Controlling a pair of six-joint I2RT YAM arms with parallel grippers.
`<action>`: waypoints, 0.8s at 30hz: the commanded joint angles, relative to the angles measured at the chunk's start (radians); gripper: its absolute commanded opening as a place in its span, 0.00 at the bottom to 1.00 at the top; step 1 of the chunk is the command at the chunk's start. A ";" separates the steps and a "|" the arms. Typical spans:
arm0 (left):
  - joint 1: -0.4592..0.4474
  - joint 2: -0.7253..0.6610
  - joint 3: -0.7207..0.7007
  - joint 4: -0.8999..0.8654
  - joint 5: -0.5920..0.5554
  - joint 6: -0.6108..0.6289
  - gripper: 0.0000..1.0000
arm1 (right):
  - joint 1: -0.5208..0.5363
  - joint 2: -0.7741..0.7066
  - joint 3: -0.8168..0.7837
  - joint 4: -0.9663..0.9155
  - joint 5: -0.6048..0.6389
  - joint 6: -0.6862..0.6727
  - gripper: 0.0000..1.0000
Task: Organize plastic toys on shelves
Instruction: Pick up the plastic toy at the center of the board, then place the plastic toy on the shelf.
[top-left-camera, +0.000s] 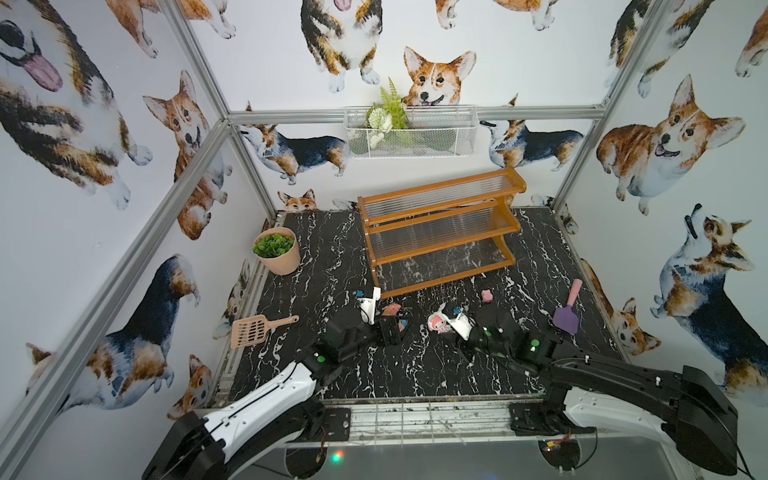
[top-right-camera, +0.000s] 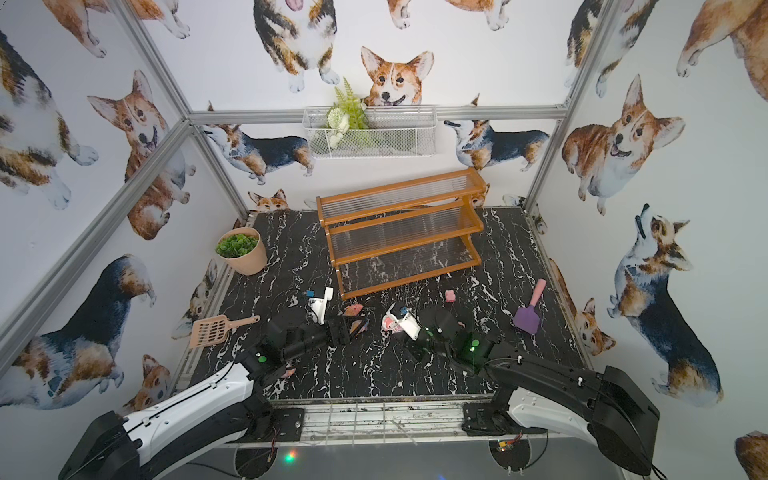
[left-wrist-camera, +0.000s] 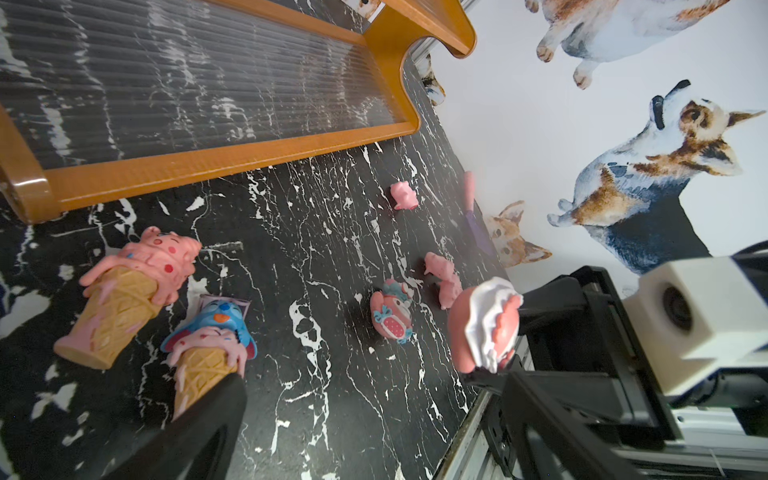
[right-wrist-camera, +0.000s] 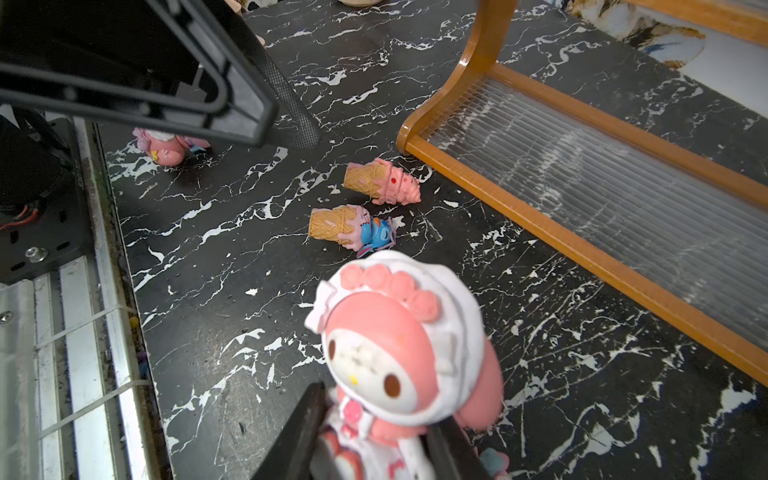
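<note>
My right gripper (right-wrist-camera: 374, 440) is shut on a pink-and-white doll figurine (right-wrist-camera: 399, 353), held just above the black marble floor; in a top view the doll (top-left-camera: 436, 322) is in front of the shelves (top-left-camera: 446, 279). My left gripper (left-wrist-camera: 374, 436) stands open low over the floor, one finger beside the tip of a blue-topped ice-cream cone (left-wrist-camera: 208, 353). A pink ice-cream cone (left-wrist-camera: 124, 291) lies by the shelves' orange front rail (left-wrist-camera: 232, 160). A second doll (left-wrist-camera: 392, 318) and pink pigs (left-wrist-camera: 442, 278) lie under the right arm. Another pig (top-left-camera: 486, 296) lies further back. All shelf tiers are bare.
A potted plant (top-left-camera: 278, 251) stands at the back left and a beige slotted scoop (top-left-camera: 253, 330) lies at the left edge. A purple scoop with a pink handle (top-left-camera: 567, 316) lies at the right. A white wire basket (top-left-camera: 411, 133) hangs on the back wall.
</note>
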 joint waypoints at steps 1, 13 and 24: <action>0.001 0.009 0.021 0.040 0.022 0.030 1.00 | -0.033 -0.016 0.016 -0.003 -0.041 0.030 0.38; 0.047 0.053 0.053 -0.011 -0.019 0.117 1.00 | -0.184 0.016 0.274 -0.104 -0.194 0.062 0.39; 0.080 -0.152 -0.008 -0.132 -0.099 0.130 1.00 | -0.183 0.304 0.712 -0.204 -0.254 0.057 0.39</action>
